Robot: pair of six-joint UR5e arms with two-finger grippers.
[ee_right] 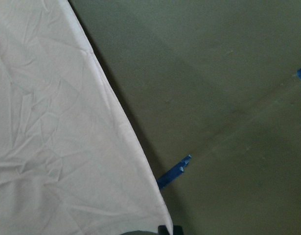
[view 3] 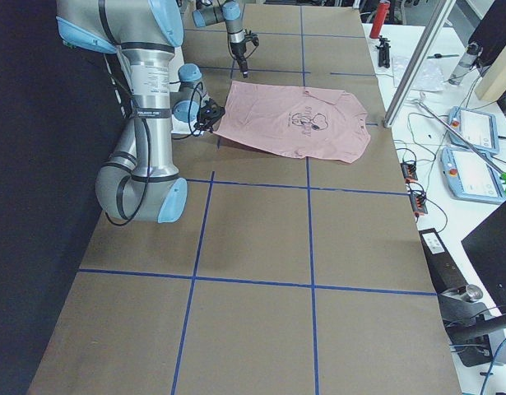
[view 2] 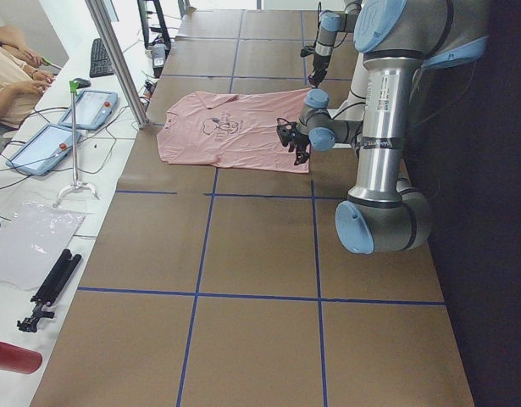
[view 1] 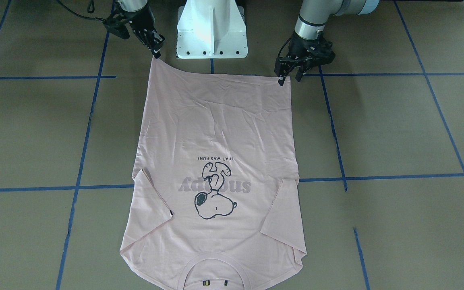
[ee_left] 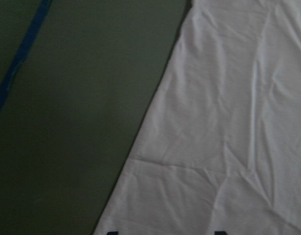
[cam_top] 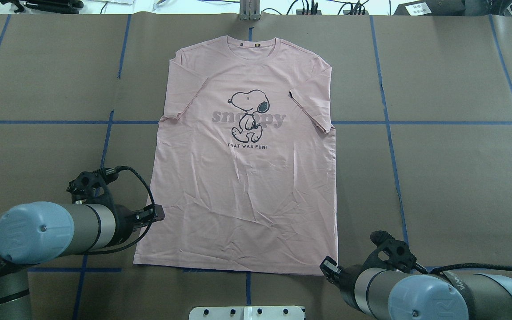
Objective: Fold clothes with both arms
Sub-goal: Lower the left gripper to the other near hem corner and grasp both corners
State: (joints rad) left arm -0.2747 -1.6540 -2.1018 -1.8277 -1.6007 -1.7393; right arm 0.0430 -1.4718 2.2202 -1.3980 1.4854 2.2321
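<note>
The front-facing view shows right tool [view 1: 157,53] pinching T-shirt [view 1: 216,121] corner.

Left pincer [view 1: 289,78] spread, right pincer [view 1: 157,51] tilted down

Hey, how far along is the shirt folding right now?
Early. Done: the T-shirt lies flat, print up, with both sleeves folded in over the body. In hand: the right gripper seems to pinch one hem corner, slightly lifted; the left gripper is open at the other corner. To do: grasping that corner and folding the body.
</note>
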